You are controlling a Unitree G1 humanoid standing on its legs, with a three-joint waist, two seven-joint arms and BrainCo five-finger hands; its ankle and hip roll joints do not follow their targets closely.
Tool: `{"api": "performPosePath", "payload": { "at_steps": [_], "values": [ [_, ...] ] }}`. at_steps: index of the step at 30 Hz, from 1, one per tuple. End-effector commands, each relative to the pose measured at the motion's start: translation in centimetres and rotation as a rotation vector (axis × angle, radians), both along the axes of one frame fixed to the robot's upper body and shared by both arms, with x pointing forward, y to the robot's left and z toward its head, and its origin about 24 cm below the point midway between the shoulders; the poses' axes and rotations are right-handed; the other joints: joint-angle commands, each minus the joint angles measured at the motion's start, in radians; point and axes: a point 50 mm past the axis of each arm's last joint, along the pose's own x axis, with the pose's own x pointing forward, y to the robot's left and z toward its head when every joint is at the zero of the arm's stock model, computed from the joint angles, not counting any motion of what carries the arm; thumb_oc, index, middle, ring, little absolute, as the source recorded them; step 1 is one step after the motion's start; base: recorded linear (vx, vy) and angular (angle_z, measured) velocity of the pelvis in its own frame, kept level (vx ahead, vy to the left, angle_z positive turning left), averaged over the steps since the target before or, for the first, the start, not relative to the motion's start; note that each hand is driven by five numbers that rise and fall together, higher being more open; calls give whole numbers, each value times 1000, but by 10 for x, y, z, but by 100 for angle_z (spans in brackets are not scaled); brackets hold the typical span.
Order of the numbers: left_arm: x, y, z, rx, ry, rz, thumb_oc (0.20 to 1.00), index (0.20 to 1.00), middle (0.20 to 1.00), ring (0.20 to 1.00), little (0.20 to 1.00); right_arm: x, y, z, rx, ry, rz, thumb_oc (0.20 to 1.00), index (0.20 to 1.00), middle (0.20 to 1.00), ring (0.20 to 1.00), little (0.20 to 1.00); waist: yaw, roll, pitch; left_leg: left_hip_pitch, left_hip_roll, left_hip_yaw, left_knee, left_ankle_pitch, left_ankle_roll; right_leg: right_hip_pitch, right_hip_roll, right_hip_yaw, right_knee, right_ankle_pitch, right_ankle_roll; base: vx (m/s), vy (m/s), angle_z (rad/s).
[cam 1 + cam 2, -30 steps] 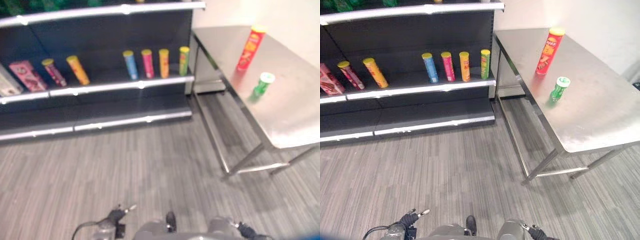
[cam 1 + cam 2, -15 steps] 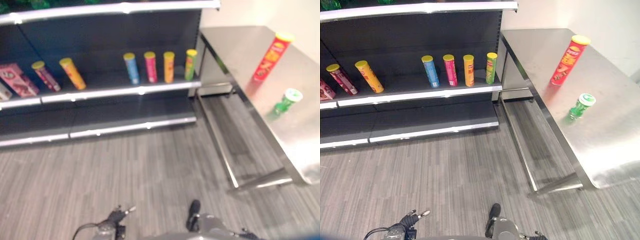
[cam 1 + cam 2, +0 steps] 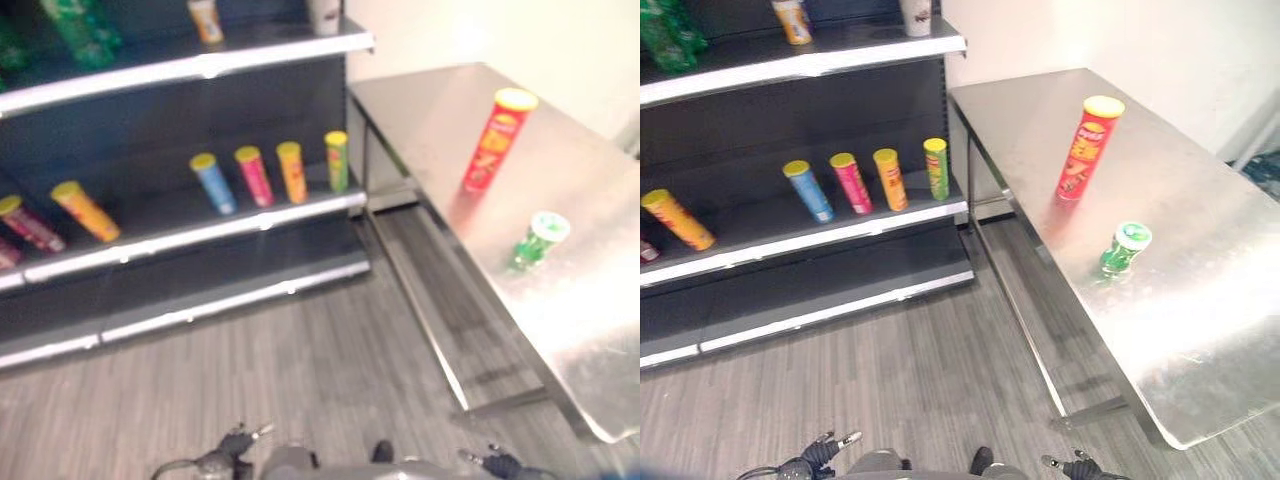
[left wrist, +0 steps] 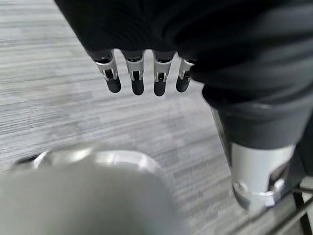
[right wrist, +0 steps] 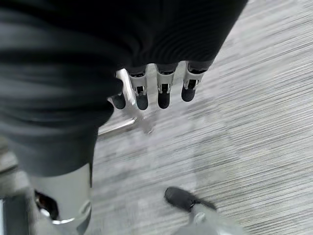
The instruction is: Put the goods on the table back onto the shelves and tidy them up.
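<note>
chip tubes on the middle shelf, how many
6 in view: blue tube, pink tube, orange tube, green tube, yellow tube leaning further left, dark red tube at the edge; more may be hidden.

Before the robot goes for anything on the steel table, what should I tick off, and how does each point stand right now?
1. Goods left on the steel table: tall red chip can with yellow lid and short green container with white lid; not ok, both remain to be shelved.
2. Both upright: ok.
3. Left robot hand free: ok, fingers straight, holding nothing.
4. Right robot hand free: ok, fingers straight, holding nothing.
5. Room on the dark shelf beside the row of four coloured cans: ok, bare stretch to their left.
6. Table within arm's reach: cannot tell.
</note>
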Motion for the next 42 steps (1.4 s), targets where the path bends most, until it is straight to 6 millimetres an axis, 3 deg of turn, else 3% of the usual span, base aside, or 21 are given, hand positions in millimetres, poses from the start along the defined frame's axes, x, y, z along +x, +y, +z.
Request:
{"api": "performPosePath", "payload": {
  "at_steps": [1,5,8,15,16,17,18,19,20,21,23,25,28,29,32,35,38,39,41,42],
  "values": [
    [15,-4,4,12,-52,-44,1000,1000,1000,1000,1000,2,-10,3,-43,7,16,1000,1000,1000,1000,1000,34,27,54,109,-73,-42,-421,56,52,-20,-24,12,1,-40,158,112,167,-27],
    [17,-2,5,20,-67,-25,1000,1000,1000,1000,1000,-1,-9,2,-52,26,47,1000,1000,1000,1000,1000,55,51,46,84,-93,-179,-610,174,28,-5,-10,56,1,-51,170,115,130,-43],
    [12,-3,3,14,-51,-15,1000,1000,1000,1000,1000,-3,-11,3,-58,32,44,1000,1000,1000,1000,1000,63,64,32,118,-101,-206,-682,187,32,7,-8,91,1,-56,181,153,158,-67],
    [0,2,0,19,-18,17,1000,1000,1000,1000,1000,3,-18,6,-62,-5,-29,1000,1000,1000,1000,1000,60,67,-3,192,-116,-145,-729,169,60,-6,-37,150,14,-40,211,105,176,-50],
    [1,6,2,23,-29,40,1000,1000,1000,1000,1000,4,-22,7,-68,-9,-52,1000,1000,1000,1000,1000,69,70,-1,206,-125,-119,-729,151,83,-41,-67,153,118,-51,227,72,209,-39],
    [1,6,2,23,-29,40,1000,1000,1000,1000,1000,4,-22,7,-68,-9,-52,1000,1000,1000,1000,1000,70,69,-2,206,-125,-117,-729,151,83,-43,-68,155,122,-53,228,58,222,-35],
    [4,8,3,26,-38,48,1000,1000,1000,1000,1000,4,-25,8,-71,-12,-70,1000,1000,1000,1000,1000,69,73,7,217,-127,-103,-729,140,97,-75,-81,157,206,-55,244,19,127,-46],
    [6,10,4,29,-43,48,1000,1000,1000,1000,1000,5,-26,9,-72,-17,-77,1000,1000,1000,1000,1000,68,73,15,223,-130,-94,-729,139,105,-114,-90,171,284,-39,252,-14,178,-77],
    [8,17,7,49,-46,45,1000,1000,1000,1000,1000,3,-31,10,-76,-16,-113,1000,1000,1000,1000,1000,51,70,41,241,-131,-85,-729,133,123,-193,-115,194,405,29,280,-25,98,-71],
    [10,18,8,52,-48,44,1000,1000,1000,1000,1000,1,-32,10,-78,-11,-124,1000,1000,1000,1000,1000,52,71,44,245,-126,-80,-729,128,123,-211,-135,185,418,40,279,-22,17,-62],
    [16,22,11,65,-72,44,1000,1000,1000,1000,1000,-4,-35,10,-89,0,-152,1000,1000,1000,1000,1000,54,73,41,250,-100,-66,-729,113,110,-228,-207,128,354,52,268,52,-123,-18],
    [22,23,13,74,-85,24,1000,1000,1000,1000,1000,-12,-36,9,-93,27,-163,1000,1000,1000,1000,1000,45,70,39,260,-79,-68,-729,101,95,-223,-241,89,259,59,267,119,-172,-16],
    [26,23,15,88,-85,-14,1000,1000,1000,1000,1000,-18,-35,7,-87,58,-149,1000,1000,1000,1000,1000,31,51,40,277,-77,-68,-729,91,85,-225,-224,102,169,92,286,136,-143,-17],
    [25,21,13,84,-79,-27,1000,1000,1000,1000,1000,-30,-32,5,-79,92,-158,1000,1000,1000,1000,1000,32,24,26,291,-81,-58,-729,86,76,-180,-232,74,99,109,306,177,-195,-4],
    [26,16,13,70,-86,-27,1000,1000,1000,1000,1000,-42,-26,1,-63,135,-151,1000,1000,1000,1000,1000,28,7,4,302,-46,-53,-729,87,49,-144,-206,50,49,117,309,175,-242,22],
    [26,15,12,60,-88,-33,1000,1000,1000,1000,1000,-52,-20,-2,-50,177,-133,1000,1000,1000,1000,1000,20,4,0,303,11,-54,-700,83,16,-118,-169,33,53,80,288,107,-248,16],
    [30,11,13,43,-103,-29,1000,1000,1000,1000,1000,-50,-22,-1,-53,160,-140,1000,1000,1000,1000,1000,15,1,15,242,43,-63,-552,70,-4,-96,-139,17,58,36,248,12,-225,2],
    [32,9,13,43,-111,-34,1000,1000,1000,1000,1000,-45,-25,0,-61,139,-144,1000,1000,1000,1000,1000,20,1,37,202,47,-81,-457,91,-15,-84,-127,16,56,29,231,-64,-196,3],
    [36,8,14,44,-118,-39,1000,1000,1000,1000,1000,-40,-28,2,-68,121,-155,1000,1000,1000,1000,1000,17,-7,48,155,40,-87,-401,104,-13,-81,-129,6,51,24,224,-40,-97,14],
    [39,6,15,35,-126,-36,1000,1000,1000,1000,1000,-38,-34,5,-81,96,-193,1000,1000,1000,1000,1000,16,-12,52,120,-1,-85,-427,79,3,-68,-132,2,31,18,227,53,15,12]
  ]
}}
